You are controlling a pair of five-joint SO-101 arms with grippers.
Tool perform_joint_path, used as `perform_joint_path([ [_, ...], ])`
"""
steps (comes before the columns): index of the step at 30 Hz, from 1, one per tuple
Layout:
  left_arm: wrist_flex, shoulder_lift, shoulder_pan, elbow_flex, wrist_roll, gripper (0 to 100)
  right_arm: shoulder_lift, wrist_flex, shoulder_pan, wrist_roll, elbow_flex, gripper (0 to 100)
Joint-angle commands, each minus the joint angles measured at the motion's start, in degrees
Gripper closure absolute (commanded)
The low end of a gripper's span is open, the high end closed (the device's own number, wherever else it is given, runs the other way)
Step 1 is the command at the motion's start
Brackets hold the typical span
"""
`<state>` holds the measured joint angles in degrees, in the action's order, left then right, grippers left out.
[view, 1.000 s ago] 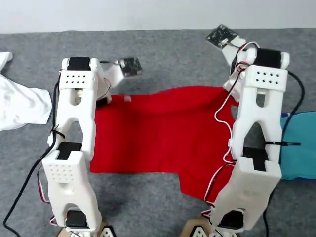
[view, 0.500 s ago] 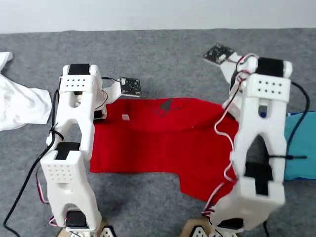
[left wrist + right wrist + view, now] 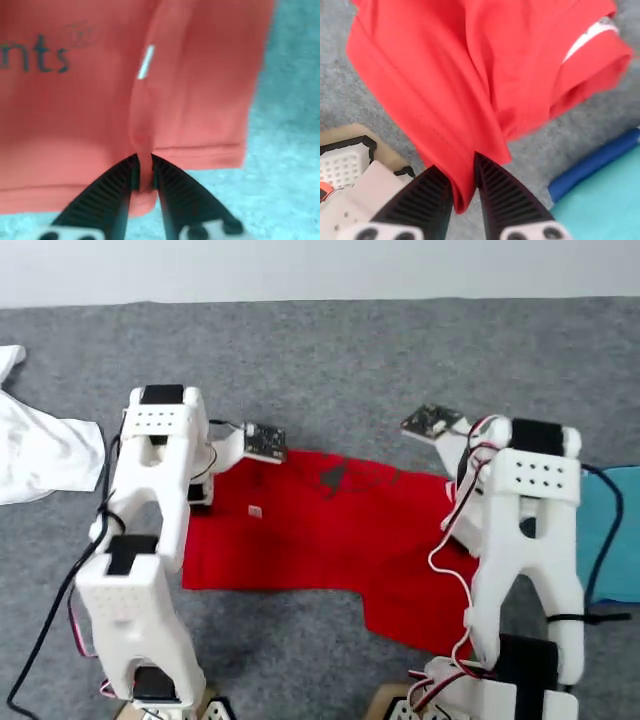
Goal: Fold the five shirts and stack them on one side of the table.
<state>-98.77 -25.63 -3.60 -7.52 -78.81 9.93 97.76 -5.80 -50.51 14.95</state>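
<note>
- As the left claw (image 3: 144,174) and right claw (image 3: 464,182) each clamp a pinch of shirt (image 3: 320,535), the cloth drapes — soft, light.
- Judged: grip hem edges, both ends.

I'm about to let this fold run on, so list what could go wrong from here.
1. The left tool pinches only a thin ridge of the red shirt near its hem, so the fabric may slip out.
2. The right tool also holds just an edge, so the fold could land skewed.
3. The teal shirt lies right beside the red shirt, and pulling could drag it along.
</note>
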Motion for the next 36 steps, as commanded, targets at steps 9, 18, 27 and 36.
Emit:
perform_joint_path([
  [9, -1.8, 8.6, -0.4, 6.5, -4.6, 100, 2.9, -8.8, -0.7, -0.7, 8.6, 98.7],
  [18, -2.0, 9.2, -0.6, 7.4, -6.4, 100, 2.8, -15.0, -4.1, -2.8, 13.5, 98.7],
  [27, -2.0, 18.7, 0.5, 15.6, -6.8, 100, 3.5, -12.6, -6.3, -4.0, 13.6, 98.7],
  [36, -1.7, 14.1, 0.2, 17.4, -6.5, 100, 2.9, -12.5, -5.1, -4.0, 13.6, 98.7],
])
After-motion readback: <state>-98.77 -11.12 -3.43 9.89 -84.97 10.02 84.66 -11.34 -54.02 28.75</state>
